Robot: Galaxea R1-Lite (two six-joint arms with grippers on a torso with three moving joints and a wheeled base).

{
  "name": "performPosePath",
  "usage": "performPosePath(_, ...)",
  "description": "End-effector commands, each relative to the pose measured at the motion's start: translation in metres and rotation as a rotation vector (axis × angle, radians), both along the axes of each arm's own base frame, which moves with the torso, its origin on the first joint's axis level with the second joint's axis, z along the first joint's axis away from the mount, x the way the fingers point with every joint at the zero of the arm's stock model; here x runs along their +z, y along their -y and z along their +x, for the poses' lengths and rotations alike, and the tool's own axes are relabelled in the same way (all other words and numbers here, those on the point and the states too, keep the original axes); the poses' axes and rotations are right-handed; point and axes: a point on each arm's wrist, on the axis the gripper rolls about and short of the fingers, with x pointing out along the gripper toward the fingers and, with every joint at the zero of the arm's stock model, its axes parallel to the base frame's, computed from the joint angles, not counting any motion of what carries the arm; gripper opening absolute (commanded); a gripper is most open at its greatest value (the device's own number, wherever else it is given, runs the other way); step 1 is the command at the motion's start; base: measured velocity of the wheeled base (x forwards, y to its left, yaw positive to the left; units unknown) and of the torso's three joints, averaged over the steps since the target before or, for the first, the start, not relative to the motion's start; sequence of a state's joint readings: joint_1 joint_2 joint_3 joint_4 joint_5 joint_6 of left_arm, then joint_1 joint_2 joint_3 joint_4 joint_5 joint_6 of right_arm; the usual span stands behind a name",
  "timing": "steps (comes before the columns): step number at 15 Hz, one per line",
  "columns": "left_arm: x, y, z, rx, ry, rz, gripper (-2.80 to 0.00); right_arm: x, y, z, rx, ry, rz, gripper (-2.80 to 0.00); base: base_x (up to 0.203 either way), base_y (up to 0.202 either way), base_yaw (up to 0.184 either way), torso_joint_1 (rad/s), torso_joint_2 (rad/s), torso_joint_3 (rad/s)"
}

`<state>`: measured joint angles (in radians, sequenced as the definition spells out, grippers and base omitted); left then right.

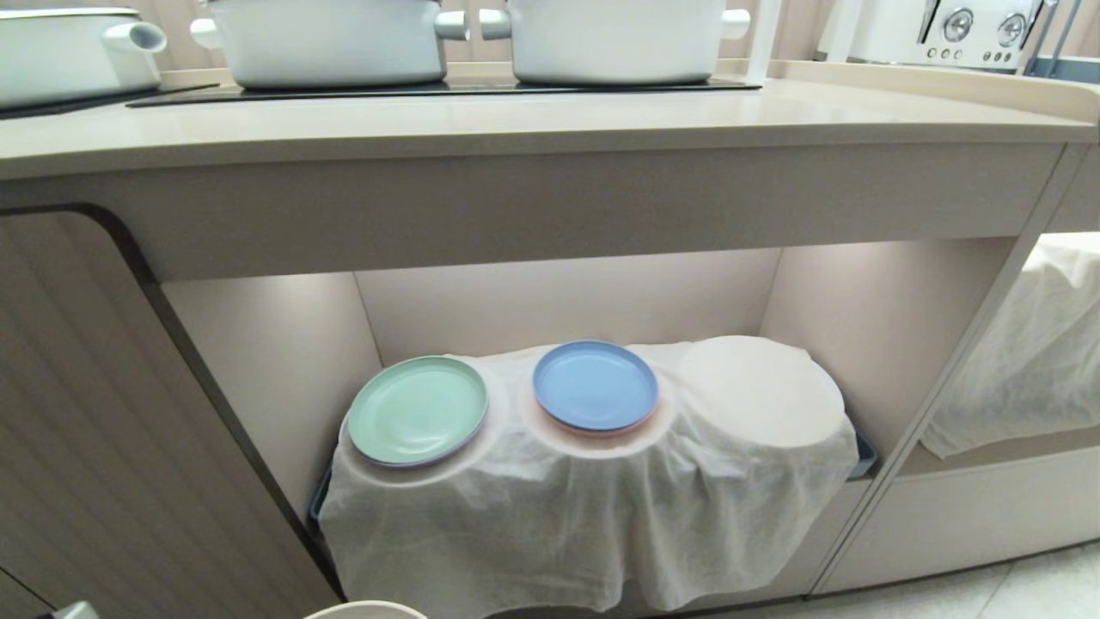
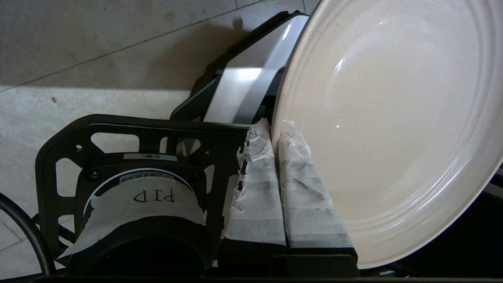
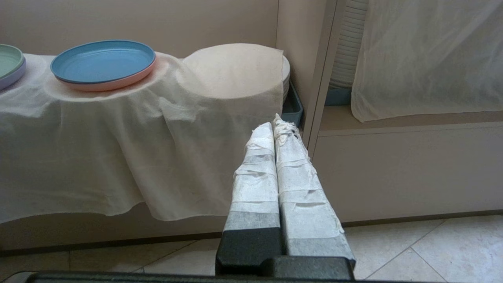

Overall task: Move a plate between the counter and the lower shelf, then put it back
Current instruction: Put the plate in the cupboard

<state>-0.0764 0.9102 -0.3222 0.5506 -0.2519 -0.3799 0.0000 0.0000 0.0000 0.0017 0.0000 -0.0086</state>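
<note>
Only a thin arc of the plate (image 1: pixel 365 609) is showing at the bottom edge of the head view, below the lower shelf (image 1: pixel 567 297); the rest of it is being cut off there, and neither arm is appearing in that view. In the left wrist view the plate (image 2: pixel 393 125) is filling the right part of the picture, its far side running out of sight. The left gripper (image 2: pixel 273 127) is hanging low over the tiled floor (image 2: pixel 78 59), beside the robot's own dark base, with its tape-wrapped jaws clenched on the plate's rim, one finger lying against the inner face and the other behind the edge. The plate is tilting steeply, held clear of both the surface (image 1: pixel 550 129) and the shelf.

The right gripper (image 3: pixel 277 124) is sitting low in front of the shelf, its jaws pressed together on nothing and pointing toward the white cloth (image 3: pixel 118 137). That cloth is draping the stacks on the shelf, hiding what lies beneath. A blue plate (image 3: pixel 103 61) is resting on the cloth, and a green plate (image 1: pixel 418 409) is lying just beside it.
</note>
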Motion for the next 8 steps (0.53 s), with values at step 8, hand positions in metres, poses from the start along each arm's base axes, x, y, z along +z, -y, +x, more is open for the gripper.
performPosePath(8, 0.0010, 0.0000, 0.0000, 0.000, 0.003, -0.002, -2.80, 0.0000, 0.0000, 0.0000, 0.000, 0.000, -0.001, -2.80, -0.001, -0.022, -0.002, 0.000, 0.00, 0.000)
